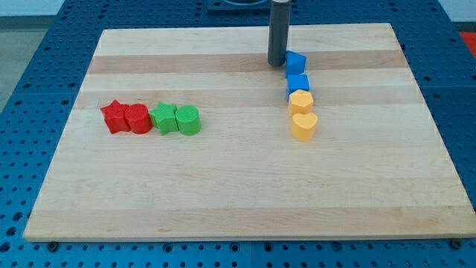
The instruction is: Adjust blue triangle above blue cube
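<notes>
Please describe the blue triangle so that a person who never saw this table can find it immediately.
Look at the column of four blocks right of the board's middle. The blue triangle is the topmost one, directly above the blue cube, with my tip just at its left. The two below are yellow.

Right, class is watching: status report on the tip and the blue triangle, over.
My tip beside blue triangle, its view-left. Triangle sits directly above blue cube. Nothing in the way.
</notes>
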Controlling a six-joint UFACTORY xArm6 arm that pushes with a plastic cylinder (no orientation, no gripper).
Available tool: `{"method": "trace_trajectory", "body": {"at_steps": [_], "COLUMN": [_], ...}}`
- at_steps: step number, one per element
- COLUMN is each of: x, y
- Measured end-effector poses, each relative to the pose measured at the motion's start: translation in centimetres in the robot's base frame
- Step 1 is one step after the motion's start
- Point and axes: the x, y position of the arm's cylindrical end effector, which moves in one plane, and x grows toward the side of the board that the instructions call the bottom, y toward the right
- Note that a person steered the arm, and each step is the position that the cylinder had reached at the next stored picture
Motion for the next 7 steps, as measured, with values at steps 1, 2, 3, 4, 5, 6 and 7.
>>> {"method": "trace_trajectory", "body": {"at_steps": [1,2,3,4,5,6,7], "x": [-1.9,-2.1,-2.1,-2.1,-2.0,-1.1,-0.7], "y": [0.0,0.9,2.1,2.4,2.4,2.4,2.4]}}
